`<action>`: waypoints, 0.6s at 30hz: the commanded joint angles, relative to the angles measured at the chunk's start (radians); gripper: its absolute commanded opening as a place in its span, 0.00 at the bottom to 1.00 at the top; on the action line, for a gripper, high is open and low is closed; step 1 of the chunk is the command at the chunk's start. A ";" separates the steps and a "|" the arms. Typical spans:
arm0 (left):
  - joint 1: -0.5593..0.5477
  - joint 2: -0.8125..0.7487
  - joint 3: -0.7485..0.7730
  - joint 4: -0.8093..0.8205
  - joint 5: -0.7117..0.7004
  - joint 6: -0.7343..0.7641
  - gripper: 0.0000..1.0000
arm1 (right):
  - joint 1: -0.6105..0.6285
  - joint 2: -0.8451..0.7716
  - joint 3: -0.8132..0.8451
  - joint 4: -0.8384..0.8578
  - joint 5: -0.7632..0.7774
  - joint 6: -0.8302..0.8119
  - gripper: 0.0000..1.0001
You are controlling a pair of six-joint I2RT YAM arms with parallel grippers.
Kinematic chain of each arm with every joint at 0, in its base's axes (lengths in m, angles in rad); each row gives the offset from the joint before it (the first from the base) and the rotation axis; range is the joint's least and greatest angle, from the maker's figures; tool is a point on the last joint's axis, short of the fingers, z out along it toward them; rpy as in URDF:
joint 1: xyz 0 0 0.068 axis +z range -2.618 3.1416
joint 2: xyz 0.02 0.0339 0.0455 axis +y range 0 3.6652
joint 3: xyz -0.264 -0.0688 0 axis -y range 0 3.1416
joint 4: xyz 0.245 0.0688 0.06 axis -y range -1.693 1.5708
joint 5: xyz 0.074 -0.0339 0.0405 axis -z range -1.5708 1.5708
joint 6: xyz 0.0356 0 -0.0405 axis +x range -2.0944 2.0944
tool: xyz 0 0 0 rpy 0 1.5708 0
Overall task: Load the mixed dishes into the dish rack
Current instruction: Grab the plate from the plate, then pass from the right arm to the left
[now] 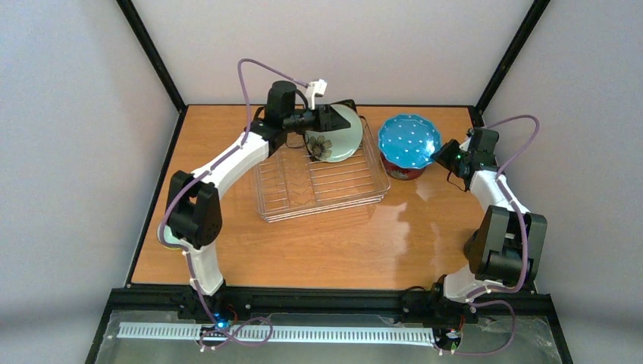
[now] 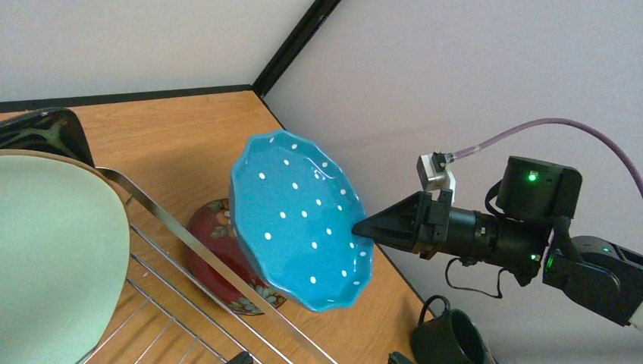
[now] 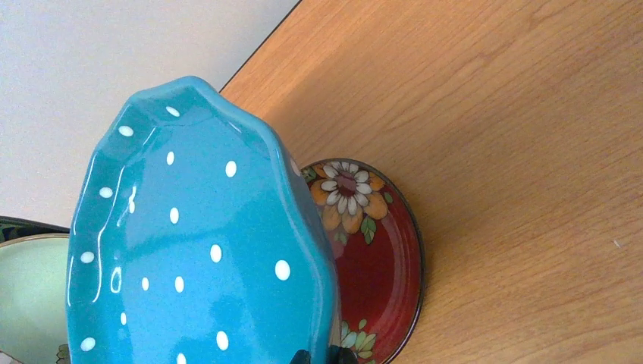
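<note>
One blue dotted plate (image 2: 299,220) is what's in play right now. It's tipped up steeply on edge off to the right of the dish rack (image 1: 303,193), and the right hand (image 2: 362,227) is clamped tight on its scalloped rim, on the side away from the rack. Right under it the small red floral plate (image 3: 375,250) lies flat on the counter (image 1: 303,250), half covered by the blue one. I honestly can't tell if the blue plate's low edge is touching it or just hanging above. Between the blue plate and the rack there's only the red plate's exposed rim and the rack's near rail. Inside the rack, at the far end, the pale mint plate (image 1: 345,136) stands leaning with the black square floral plate (image 2: 42,133) right against it, so that end is taken while the near tines look free. The left hand (image 1: 339,121) sits at the mint plate's far rim with its jaws spread wide, gripping nothing as far as I can see. The left wrist view catches a dark green mug (image 2: 451,341) near the right arm, which the overhead view hides. The right wrist view shows the red plate's daisy pattern best.
</note>
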 commanded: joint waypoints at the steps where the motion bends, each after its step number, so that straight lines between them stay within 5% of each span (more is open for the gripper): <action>1: -0.012 0.026 0.040 0.001 0.048 -0.022 1.00 | -0.010 -0.067 0.055 0.072 -0.076 0.022 0.02; 18: -0.016 0.187 0.120 0.094 0.182 -0.173 1.00 | 0.014 -0.159 0.083 0.019 -0.175 0.017 0.02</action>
